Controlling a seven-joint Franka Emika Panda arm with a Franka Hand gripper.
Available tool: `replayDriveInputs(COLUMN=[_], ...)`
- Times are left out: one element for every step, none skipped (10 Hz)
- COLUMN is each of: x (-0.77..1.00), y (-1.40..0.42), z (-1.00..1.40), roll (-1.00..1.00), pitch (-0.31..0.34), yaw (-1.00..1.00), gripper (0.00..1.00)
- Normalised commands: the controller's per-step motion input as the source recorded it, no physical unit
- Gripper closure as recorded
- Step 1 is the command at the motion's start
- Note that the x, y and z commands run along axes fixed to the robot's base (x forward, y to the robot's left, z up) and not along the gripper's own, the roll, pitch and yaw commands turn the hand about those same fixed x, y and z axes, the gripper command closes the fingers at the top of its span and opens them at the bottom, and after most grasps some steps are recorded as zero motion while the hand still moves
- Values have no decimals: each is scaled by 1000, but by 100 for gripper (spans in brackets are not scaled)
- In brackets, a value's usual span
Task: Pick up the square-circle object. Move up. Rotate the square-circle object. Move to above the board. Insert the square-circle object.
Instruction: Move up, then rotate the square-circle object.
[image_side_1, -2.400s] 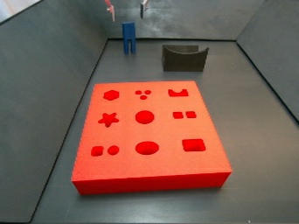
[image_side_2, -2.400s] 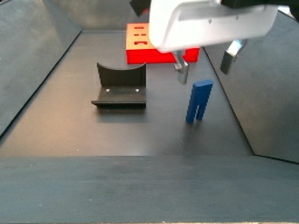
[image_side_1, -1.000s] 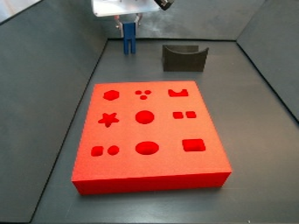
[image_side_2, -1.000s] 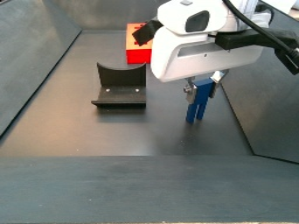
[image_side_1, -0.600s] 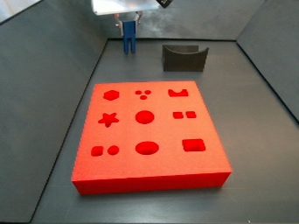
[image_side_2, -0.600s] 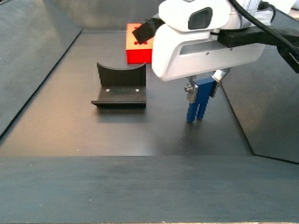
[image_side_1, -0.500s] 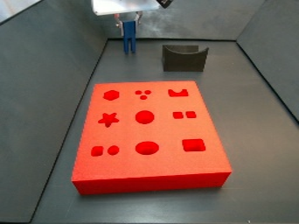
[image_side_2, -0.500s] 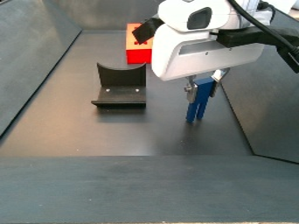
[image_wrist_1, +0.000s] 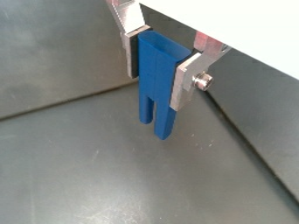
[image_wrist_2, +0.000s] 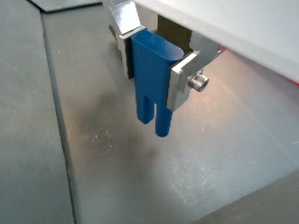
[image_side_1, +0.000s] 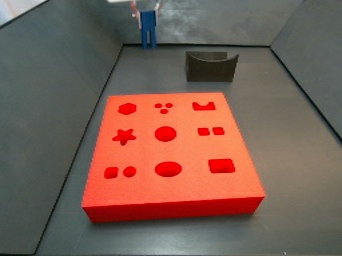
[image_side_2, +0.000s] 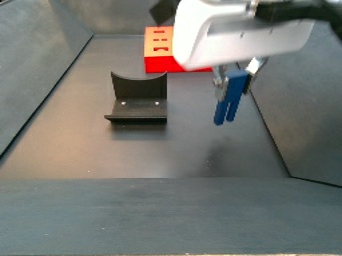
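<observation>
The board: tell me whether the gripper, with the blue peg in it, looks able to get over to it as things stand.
Probably yes. The gripper holds the square-circle object clear of the floor, and nothing stands over the board; the dark grey U-shaped block sits low, off to one side.

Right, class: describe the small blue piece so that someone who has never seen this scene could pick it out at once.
Start from the big red board with shape cut-outs, then look past its far end, beyond the dark grey U-shaped block. There the claw holds the square-circle object off the floor, its two prongs pointing down. It is the only bright blue thing, narrow and tall.
</observation>
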Motion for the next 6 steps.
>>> replayDriveInputs(x=[-33, 138, 156, 116, 97, 81], y=[14, -845, -886, -822, -759, -693], z=[205, 1000, 1000, 1000, 1000, 1000], roll=[68, 0, 8, 25, 50, 73], pitch=[63, 0, -5, 28, 34, 41], yaw=[-15, 0, 13, 36, 38, 39], gripper=[100, 100, 100, 100, 100, 100])
